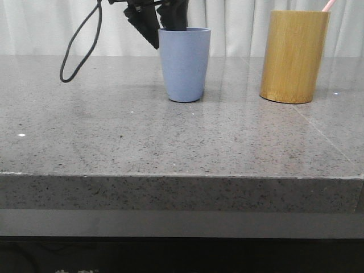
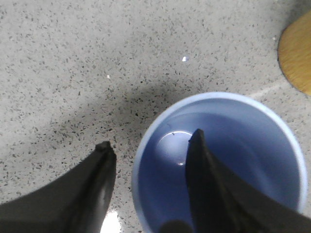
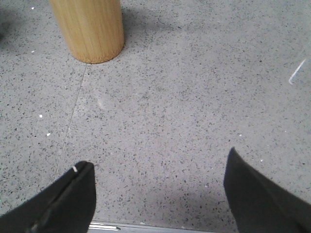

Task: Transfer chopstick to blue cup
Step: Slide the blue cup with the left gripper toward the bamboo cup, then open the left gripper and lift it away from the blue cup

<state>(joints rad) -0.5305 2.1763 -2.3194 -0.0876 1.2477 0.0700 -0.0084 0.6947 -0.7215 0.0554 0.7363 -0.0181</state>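
On the speckled grey counter (image 1: 114, 131) stand a bamboo cylinder (image 1: 294, 56) at right and the blue cup (image 1: 184, 63) near centre, well apart. Left fingers (image 2: 150, 148) spread open, straddling the cup's rim, empty. Right fingers (image 3: 160, 167) gape wide over bare stone. A pink chopstick (image 1: 328, 5) tip pokes from the bamboo.

The blue cup (image 1: 184, 63) is a matte light blue, deeper blue inside. Right of it, the bamboo cylinder (image 1: 294, 56) is yellow-brown with fine vertical grain, and a pale pink chopstick (image 1: 328, 5) tip shows at its rim. The desk (image 1: 170, 142) is grey, speckled black and white. Both claws (image 2: 148, 165) (image 3: 158, 191) are black.
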